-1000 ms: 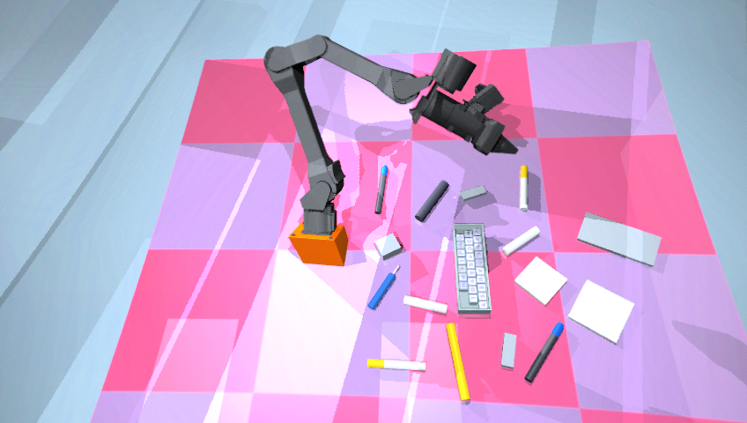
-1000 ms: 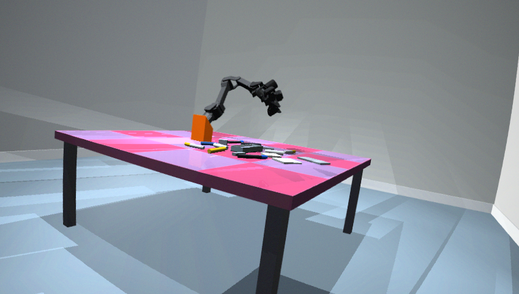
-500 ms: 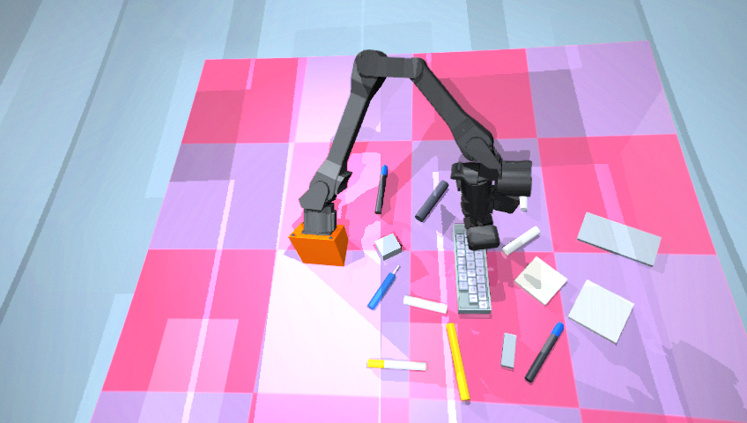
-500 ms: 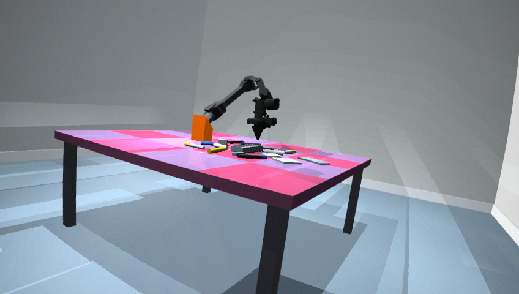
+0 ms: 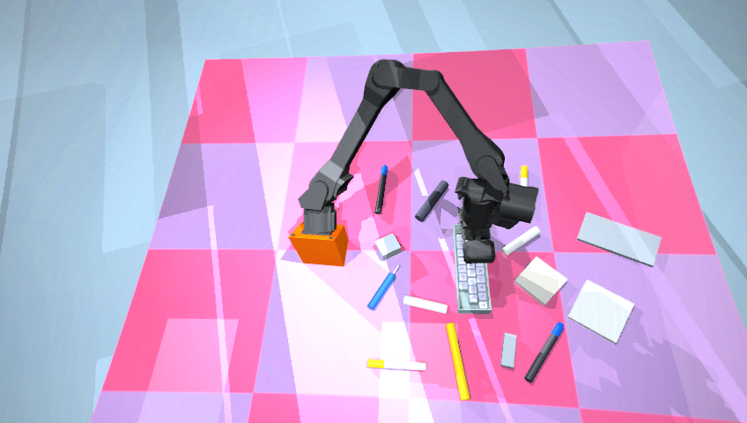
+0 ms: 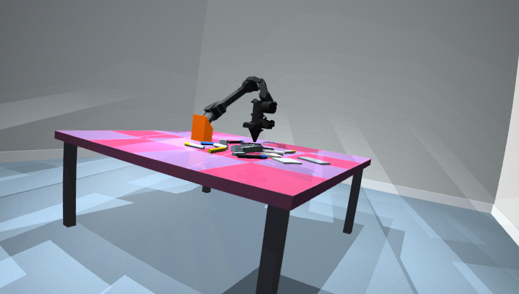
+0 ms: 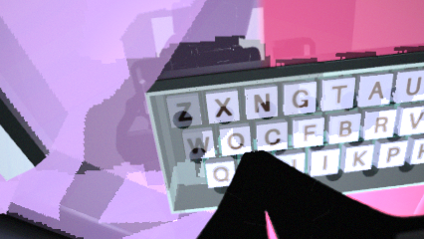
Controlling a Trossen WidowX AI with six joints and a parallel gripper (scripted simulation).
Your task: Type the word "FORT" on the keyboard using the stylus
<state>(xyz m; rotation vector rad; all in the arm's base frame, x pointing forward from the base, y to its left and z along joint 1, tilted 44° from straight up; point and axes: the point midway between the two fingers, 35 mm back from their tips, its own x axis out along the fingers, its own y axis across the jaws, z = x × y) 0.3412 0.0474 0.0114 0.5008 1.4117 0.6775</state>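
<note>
In the top view the gripper [image 5: 477,251] and wrist cover the far end of the keyboard [image 5: 473,285], so the keys beneath cannot be seen. In the wrist view the dark fingers hide part of the lowest key row, and the right picture edge cuts off the keyboard's remaining keys. From the exterior view the pens and pads on the table [image 6: 232,171] are too small to tell apart.
</note>
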